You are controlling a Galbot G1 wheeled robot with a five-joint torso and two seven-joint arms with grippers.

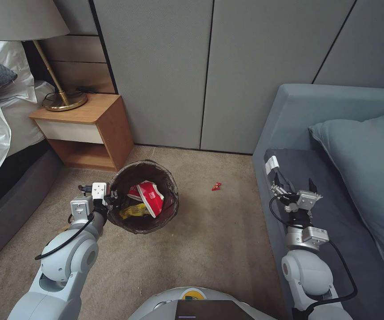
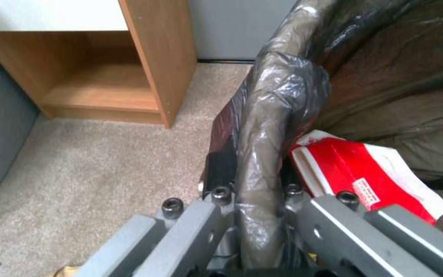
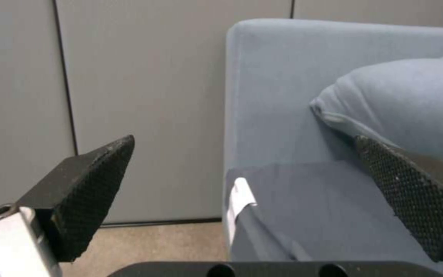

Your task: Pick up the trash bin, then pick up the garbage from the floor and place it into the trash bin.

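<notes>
Your left gripper [image 1: 110,195] has its fingers clenched on the trash bin [image 1: 165,218] rim; your right gripper [image 1: 295,183], fingers spread, hovers over the sofa [image 1: 290,115]; a red wrapper [image 1: 217,186] lies on the carpet

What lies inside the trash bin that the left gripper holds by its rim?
Inside the trash bin, a red-and-white packet lies on top, with a yellow wrapper beside it. Anything beneath them is covered. The left gripper clamps the rim.
</notes>
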